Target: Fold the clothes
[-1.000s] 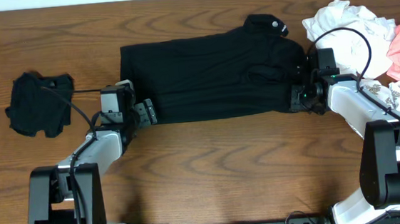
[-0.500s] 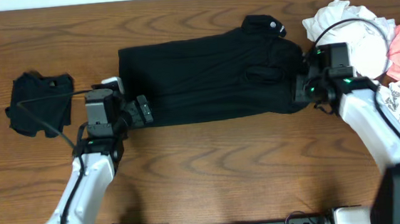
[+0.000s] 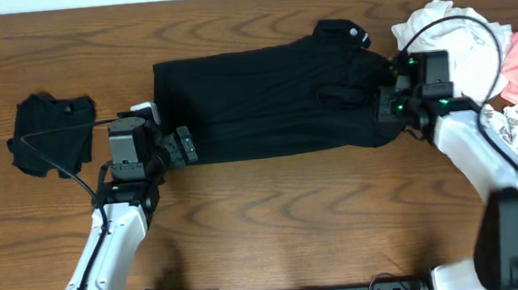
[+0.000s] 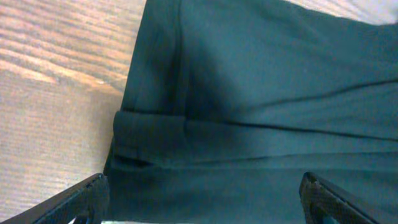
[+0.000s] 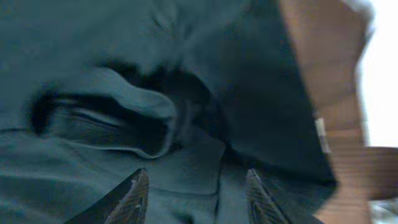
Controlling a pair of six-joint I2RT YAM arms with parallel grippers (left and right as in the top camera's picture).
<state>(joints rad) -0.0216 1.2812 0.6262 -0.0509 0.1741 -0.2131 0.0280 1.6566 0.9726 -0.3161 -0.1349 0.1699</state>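
Black shirt flat betw. left gripper (wide) & right gripper (partly spread).

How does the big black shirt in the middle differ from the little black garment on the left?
The black shirt is far larger than the small black garment. The shirt lies smoothed into a long band; the small garment sits bunched up. Both are plain black fabric on the wooden table.
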